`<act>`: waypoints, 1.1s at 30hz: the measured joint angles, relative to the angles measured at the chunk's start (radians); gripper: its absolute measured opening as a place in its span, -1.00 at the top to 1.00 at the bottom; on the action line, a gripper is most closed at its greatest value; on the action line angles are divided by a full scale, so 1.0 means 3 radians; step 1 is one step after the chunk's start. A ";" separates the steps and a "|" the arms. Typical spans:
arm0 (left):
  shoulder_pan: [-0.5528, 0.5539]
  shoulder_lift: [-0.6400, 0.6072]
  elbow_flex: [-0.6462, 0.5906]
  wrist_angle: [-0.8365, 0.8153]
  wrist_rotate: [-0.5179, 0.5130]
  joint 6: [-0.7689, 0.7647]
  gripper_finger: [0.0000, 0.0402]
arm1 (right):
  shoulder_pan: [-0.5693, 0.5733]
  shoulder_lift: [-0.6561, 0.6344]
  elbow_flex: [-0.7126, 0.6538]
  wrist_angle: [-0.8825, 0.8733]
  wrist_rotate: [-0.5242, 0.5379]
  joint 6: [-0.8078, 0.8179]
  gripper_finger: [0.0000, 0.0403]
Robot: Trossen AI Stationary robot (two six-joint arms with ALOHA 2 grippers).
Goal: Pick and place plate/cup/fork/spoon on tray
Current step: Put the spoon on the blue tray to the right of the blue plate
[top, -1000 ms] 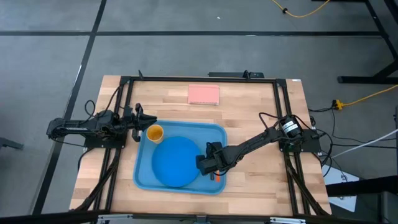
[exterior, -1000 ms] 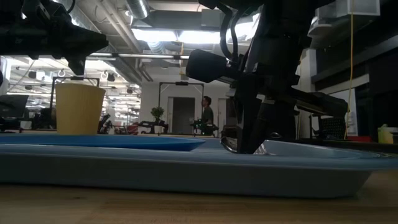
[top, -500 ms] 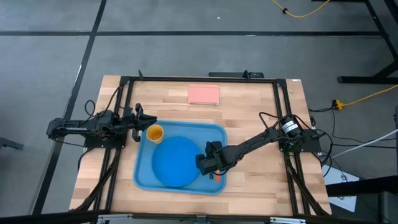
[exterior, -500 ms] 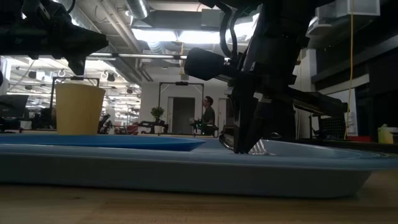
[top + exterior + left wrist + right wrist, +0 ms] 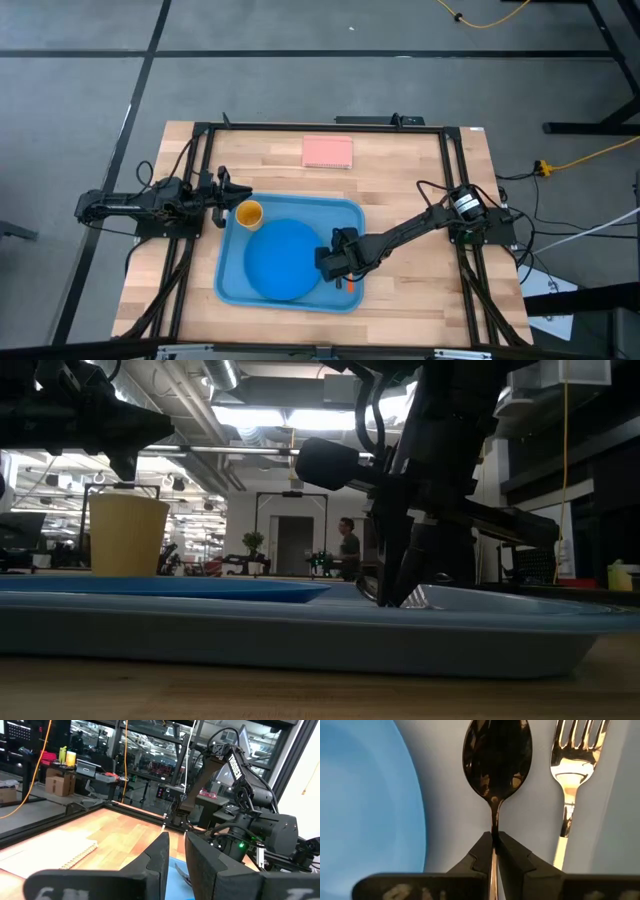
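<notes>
The light-blue tray [image 5: 232, 280] lies in the middle of the table. On it sit the blue plate [image 5: 280, 258] and, at the far left corner, the yellow-orange cup [image 5: 248, 213], upright on its base [image 5: 128, 535]. The fork [image 5: 570, 775] lies on the tray floor right of the plate, and its orange handle end [image 5: 350, 285] shows in the high view. My right gripper [image 5: 335, 262] is low over the tray, shut on the dark spoon [image 5: 497, 757], which lies beside the fork. My left gripper [image 5: 228, 192] hovers just left of the cup, empty, its fingers a narrow gap apart [image 5: 176, 851]. My right gripper pinches the spoon's thin handle [image 5: 494, 827] between its two fingertips, just behind the bowl. The fingers slant down into the tray from the table's right [image 5: 395, 585]. The bowl is low at the tray floor, between the plate and the fork; whether it rests there I cannot tell.
A pink pad [image 5: 327, 151] lies at the table's far edge. Dark frame rails [image 5: 200, 170] run along the table's sides. Bare wood shows to the right of the tray [image 5: 420, 290]. A person [image 5: 349, 550] stands far off in the room.
</notes>
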 joint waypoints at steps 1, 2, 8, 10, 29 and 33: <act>0.0001 0.0000 0.0001 0.0001 0.0000 0.0001 0.73 | 0.0000 0.0000 0.0000 0.0000 0.0000 0.0025 0.87; 0.0001 0.0000 0.0000 0.0001 0.0000 0.0001 0.73 | 0.0000 0.0000 0.0000 -0.0001 -0.0001 0.0072 0.87; 0.0001 0.0000 0.0000 0.0001 0.0000 0.0000 0.73 | 0.0000 0.0000 0.0000 -0.0003 -0.0006 0.0156 0.87; 0.0001 0.0000 0.0000 0.0001 0.0000 0.0001 0.73 | 0.0000 0.0000 0.0000 -0.0005 -0.0006 0.0154 0.87; 0.0000 -0.0001 0.0001 0.0001 0.0000 0.0001 0.73 | 0.0000 0.0000 0.0000 -0.0011 -0.0006 0.0060 0.87; 0.0000 0.0000 0.0001 0.0001 0.0000 0.0001 0.73 | 0.0000 0.0000 0.0000 -0.0011 -0.0004 0.0058 0.87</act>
